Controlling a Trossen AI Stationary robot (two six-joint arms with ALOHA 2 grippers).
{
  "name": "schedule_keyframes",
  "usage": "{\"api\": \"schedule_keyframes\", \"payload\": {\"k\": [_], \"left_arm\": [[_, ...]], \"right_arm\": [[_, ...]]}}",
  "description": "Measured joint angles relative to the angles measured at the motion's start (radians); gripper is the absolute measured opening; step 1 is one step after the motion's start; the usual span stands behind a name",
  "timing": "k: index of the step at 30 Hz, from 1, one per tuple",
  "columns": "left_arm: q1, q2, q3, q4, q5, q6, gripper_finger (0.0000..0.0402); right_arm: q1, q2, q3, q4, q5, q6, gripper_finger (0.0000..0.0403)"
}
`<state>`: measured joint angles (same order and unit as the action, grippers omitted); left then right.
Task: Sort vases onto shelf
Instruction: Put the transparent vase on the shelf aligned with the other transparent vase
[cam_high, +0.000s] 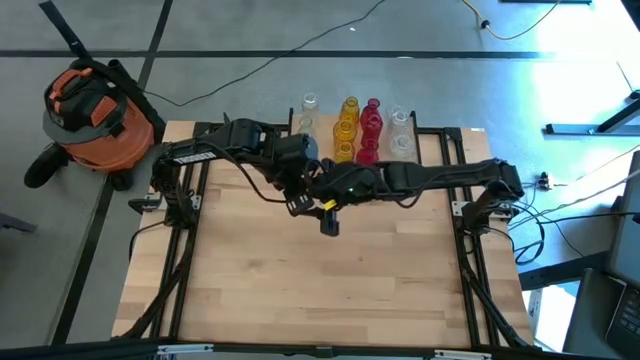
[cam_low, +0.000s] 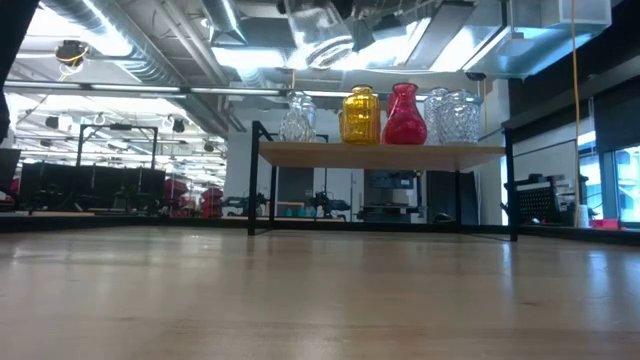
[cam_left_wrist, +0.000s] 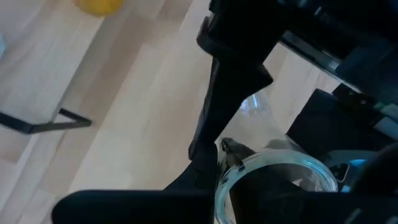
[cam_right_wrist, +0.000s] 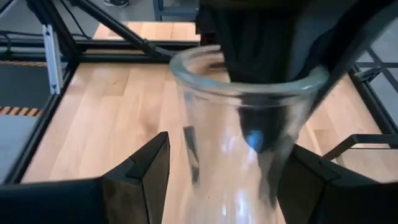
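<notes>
My left gripper holds a clear glass vase high over the table's middle. In the low view the vase shows at the top edge. My right gripper reaches in from the table's right, open. Its two fingers stand on either side of the vase below the rim, and bare wood shows between one finger and the glass. Whether the other finger touches, I cannot tell. At the far edge the shelf carries clear, yellow, red and more clear vases, standing on their bases. My left gripper is shut on the clear vase's rim, one finger inside the mouth and one outside the wall. It comes from above, slanting down. The vase hangs below it, roughly upright, mouth up, lifted clear of the table.
Black frame rails run along both sides of the table. An orange vacuum stands on the floor beyond the far left corner. The near half of the wooden tabletop is bare. A black shelf leg stands near the left arm.
</notes>
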<state>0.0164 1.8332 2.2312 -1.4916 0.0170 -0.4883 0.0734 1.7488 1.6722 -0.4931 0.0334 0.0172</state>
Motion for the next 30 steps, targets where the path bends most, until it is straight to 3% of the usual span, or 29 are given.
{"api": "schedule_keyframes", "payload": {"k": [5, 10, 15, 25, 30], "left_arm": [[0.001, 0.000, 0.002, -0.006, 0.000, 0.000, 0.0012], [0.001, 0.000, 0.003, -0.004, -0.002, 0.000, 0.0012], [0.001, 0.000, 0.003, -0.003, -0.001, 0.018, 0.0021], [-0.003, -0.005, 0.009, -0.046, 0.084, 0.195, 0.0102], [0.027, -0.022, 0.008, -0.070, 0.152, 0.216, 0.0146]], "right_arm": [[0.000, 0.015, 0.000, 0.010, 0.019, 0.000, 0.0207], [0.000, 0.016, 0.000, 0.007, 0.036, -0.001, 0.0132], [-0.001, 0.016, 0.001, 0.001, 0.024, -0.022, 0.0132], [-0.001, 0.024, -0.004, -0.006, -0.028, 0.002, 0.0132], [0.000, 0.024, -0.005, 0.037, 0.001, 0.059, 0.0132]]}}
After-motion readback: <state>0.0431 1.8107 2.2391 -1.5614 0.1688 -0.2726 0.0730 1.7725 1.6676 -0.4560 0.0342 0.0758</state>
